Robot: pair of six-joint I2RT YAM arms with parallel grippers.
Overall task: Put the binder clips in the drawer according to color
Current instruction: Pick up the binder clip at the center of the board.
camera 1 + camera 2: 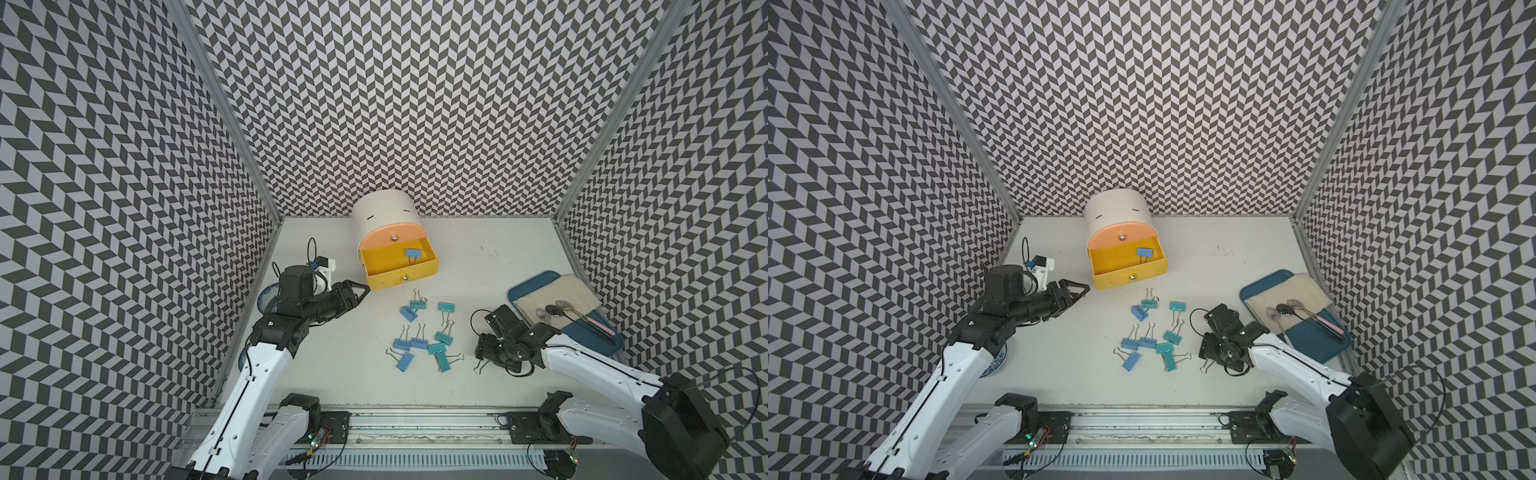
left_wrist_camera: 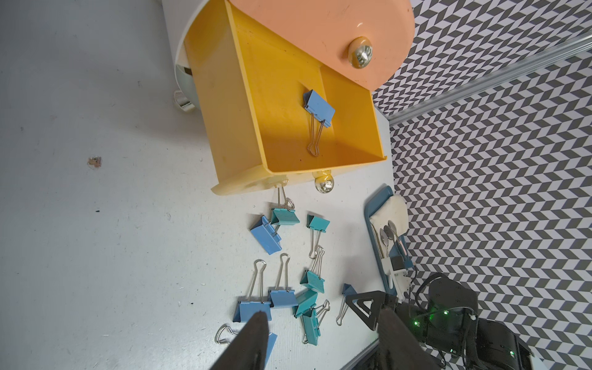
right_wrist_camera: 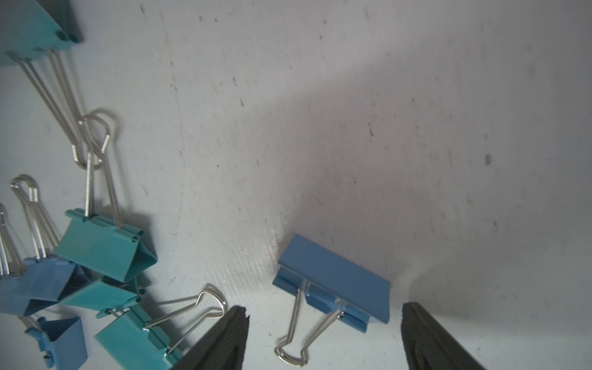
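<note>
The pick is in hand: the right gripper point(image 3: 323, 312) straddles a lone blue clip point(image 3: 336, 272) on the matte white table point(image 3: 400, 128), jaws wide, not touching; next it likely needs to lower and pinch the folded metal body, not the thin wire loops point(image 3: 293, 349); the left gripper point(image 1: 362, 289) hovers empty, jaws apart, just beside the open yellow plastic drawer point(image 1: 399, 279), which holds a second blue clip point(image 1: 412, 252).

Bright, even light falls from above, and the clips point(image 1: 419, 343) cast only faint shadows. In the right wrist view a broad soft shadow greys the bench point(image 3: 416, 160), and the right gripper point(image 3: 323, 310) looks slightly out of focus.
</note>
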